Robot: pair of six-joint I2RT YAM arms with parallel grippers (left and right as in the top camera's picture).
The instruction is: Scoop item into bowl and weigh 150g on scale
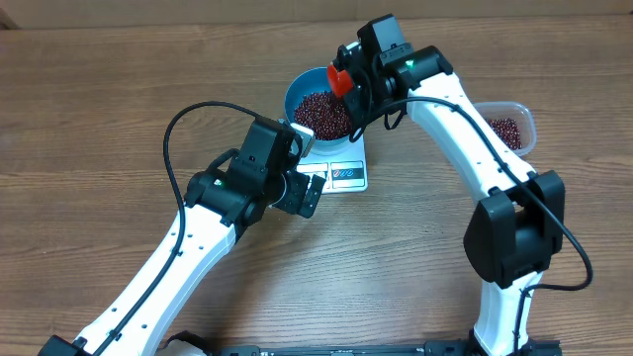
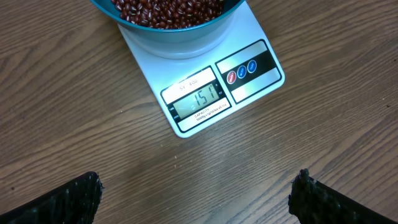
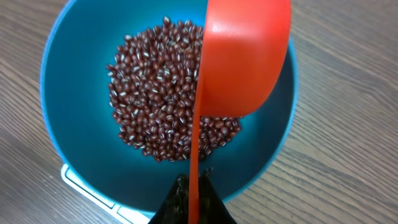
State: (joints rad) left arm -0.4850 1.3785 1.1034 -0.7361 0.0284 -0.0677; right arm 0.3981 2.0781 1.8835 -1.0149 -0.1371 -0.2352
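Observation:
The blue bowl (image 1: 297, 91) stands on the white scale (image 1: 348, 174) and holds a heap of dark red beans (image 1: 322, 112). My right gripper (image 1: 354, 91) is shut on the thin handle of a red scoop (image 1: 339, 81). In the right wrist view the scoop (image 3: 245, 56) hangs on edge over the beans (image 3: 155, 99) inside the bowl (image 3: 68, 106), below the right gripper (image 3: 194, 186). My left gripper (image 1: 309, 194) hovers open just in front of the scale. In its own view the left gripper (image 2: 199, 186) is empty, and the scale (image 2: 249, 87) display shows 151 under the bowl (image 2: 180, 38).
A clear plastic tub (image 1: 529, 124) with more beans (image 1: 504, 130) stands at the right, behind the right arm. Bare wooden table (image 1: 119, 89) surrounds the scale. The left arm's black cable (image 1: 173, 138) loops over the table on the left.

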